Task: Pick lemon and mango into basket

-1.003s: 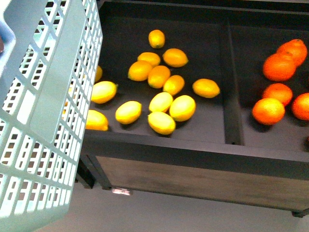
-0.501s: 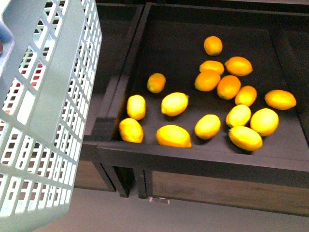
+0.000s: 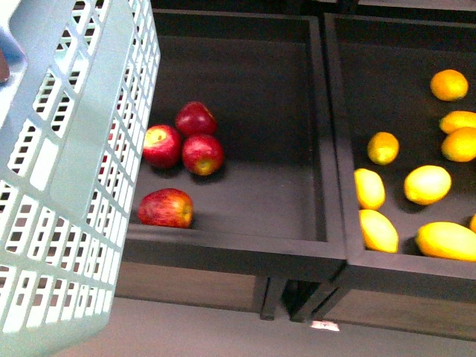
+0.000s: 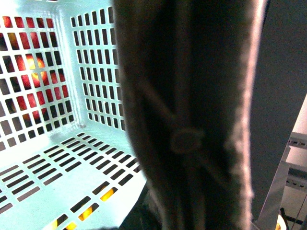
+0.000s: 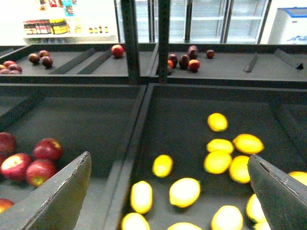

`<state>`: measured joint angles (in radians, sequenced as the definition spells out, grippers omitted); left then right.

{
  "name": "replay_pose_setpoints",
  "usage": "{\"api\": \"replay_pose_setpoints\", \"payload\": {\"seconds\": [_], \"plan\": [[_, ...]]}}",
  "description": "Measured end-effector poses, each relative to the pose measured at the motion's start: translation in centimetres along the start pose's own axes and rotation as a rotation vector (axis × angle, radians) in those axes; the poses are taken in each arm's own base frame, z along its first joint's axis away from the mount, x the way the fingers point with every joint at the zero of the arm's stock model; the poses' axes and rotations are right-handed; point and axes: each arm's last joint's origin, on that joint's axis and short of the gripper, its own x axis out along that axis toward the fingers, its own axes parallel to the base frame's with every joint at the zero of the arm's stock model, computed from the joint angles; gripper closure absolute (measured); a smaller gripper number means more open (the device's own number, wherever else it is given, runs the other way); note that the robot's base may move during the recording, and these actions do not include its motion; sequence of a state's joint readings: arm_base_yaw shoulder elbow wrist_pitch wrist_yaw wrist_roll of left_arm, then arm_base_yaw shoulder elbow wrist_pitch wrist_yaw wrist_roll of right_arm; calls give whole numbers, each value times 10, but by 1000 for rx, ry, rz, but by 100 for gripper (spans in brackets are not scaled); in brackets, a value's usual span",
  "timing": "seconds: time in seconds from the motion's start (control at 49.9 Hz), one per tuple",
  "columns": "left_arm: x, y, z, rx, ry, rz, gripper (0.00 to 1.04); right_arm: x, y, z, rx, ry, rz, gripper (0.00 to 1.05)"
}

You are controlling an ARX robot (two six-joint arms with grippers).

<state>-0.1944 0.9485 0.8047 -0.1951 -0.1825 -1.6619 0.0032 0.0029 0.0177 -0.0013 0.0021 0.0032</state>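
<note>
The right end effector (image 5: 169,158) points forward and slightly down over the bench (image 5: 144,103), its fingers (image 5: 57,191) spread wide with nothing held. The lemons (image 5: 184,191) lie loose just ahead of and below it, some with their long axes running straight away from it, others lying more crosswise. The basket (image 3: 82,149) hangs tilted, well off to its left, and its handle (image 4: 192,120) blurs across the left wrist view, so I cannot tell the left end effector's grip.

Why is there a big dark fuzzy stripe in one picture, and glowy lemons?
Left wrist view: the basket handle sits very close to the lens, so it blurs dark; right wrist view: bright light makes the lemons glow, losing skin detail.
</note>
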Motion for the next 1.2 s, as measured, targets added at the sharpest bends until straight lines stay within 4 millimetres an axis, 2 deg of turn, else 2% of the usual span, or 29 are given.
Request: {"api": "replay_pose_setpoints", "payload": {"seconds": [0.622, 0.702, 0.742, 0.782, 0.802, 0.863, 1.023, 1.123, 1.204], "plan": [[0, -1, 3, 19, -41, -5, 100, 0, 0, 0, -1, 2, 5, 9], [4, -5, -3, 144, 9, 148, 100, 0, 0, 0, 0, 2, 2, 9], [13, -12, -9, 313, 58, 226, 100, 0, 0, 0, 0, 2, 2, 9], [21, -15, -13, 389, 78, 241, 100, 0, 0, 0, 0, 1, 2, 9], [31, -19, -18, 473, 99, 246, 100, 0, 0, 0, 0, 1, 2, 9], [54, -27, -29, 579, 120, 242, 100, 0, 0, 0, 0, 1, 2, 9], [98, -48, -66, 639, 217, 189, 100, 0, 0, 0, 0, 1, 1, 9], [125, -60, -114, 626, 400, 143, 100, 0, 0, 0, 0, 1, 1, 9], [133, -63, -149, 638, 502, 105, 100, 0, 0, 0, 0, 1, 1, 9]]}}
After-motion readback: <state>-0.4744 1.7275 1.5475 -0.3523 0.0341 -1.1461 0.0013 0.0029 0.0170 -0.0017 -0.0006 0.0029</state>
